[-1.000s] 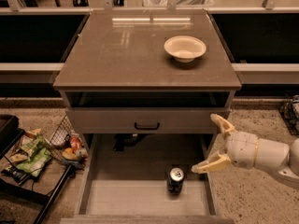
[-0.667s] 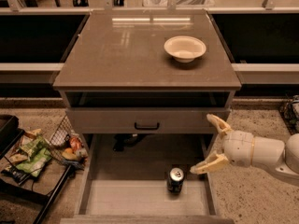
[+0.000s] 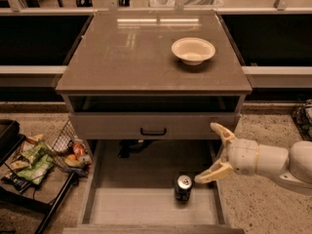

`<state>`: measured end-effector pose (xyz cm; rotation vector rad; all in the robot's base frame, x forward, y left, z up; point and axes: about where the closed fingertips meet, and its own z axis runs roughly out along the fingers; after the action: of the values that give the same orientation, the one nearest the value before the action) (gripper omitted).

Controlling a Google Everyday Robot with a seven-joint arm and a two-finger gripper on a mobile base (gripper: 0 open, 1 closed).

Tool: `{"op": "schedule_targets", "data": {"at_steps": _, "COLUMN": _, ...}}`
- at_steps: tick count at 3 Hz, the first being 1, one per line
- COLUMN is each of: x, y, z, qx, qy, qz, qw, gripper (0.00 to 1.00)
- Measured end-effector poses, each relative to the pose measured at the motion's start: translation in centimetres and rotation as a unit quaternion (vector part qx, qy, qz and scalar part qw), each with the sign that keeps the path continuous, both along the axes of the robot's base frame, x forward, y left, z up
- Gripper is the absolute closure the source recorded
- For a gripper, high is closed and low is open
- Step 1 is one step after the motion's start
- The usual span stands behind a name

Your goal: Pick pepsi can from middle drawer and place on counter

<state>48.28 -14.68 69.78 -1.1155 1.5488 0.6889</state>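
Observation:
The pepsi can stands upright on the pale floor of the pulled-out middle drawer, towards its right side. My gripper reaches in from the right on a white arm and hangs over the drawer's right wall, open, with its cream fingers spread. Its lower fingertip is just right of the can's top and a little above it, not touching. The counter is the glossy grey-brown slab on top of the cabinet.
A cream bowl sits on the counter at the right rear. A grey drawer front with a black handle is above the open drawer. A wire basket of snack bags stands on the floor at the left.
My gripper has moved a little to the left, nearer the can. The can and the drawer have not moved.

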Motion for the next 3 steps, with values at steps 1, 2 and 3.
{"op": "schedule_targets", "data": {"at_steps": 1, "x": 0.1, "y": 4.3, "z": -5.6, "qx": 0.047, "qy": 0.037, "qz": 0.022, "qw": 0.998, "gripper": 0.0}}
{"op": "schedule_targets", "data": {"at_steps": 2, "x": -0.2, "y": 9.0, "z": -12.0, "qx": 0.08, "qy": 0.059, "qz": 0.06, "qw": 0.9932, "gripper": 0.0}}
{"op": "schedule_targets", "data": {"at_steps": 3, "x": -0.2, "y": 11.9, "z": -16.5, "qx": 0.089, "qy": 0.061, "qz": 0.095, "qw": 0.9896, "gripper": 0.0}}
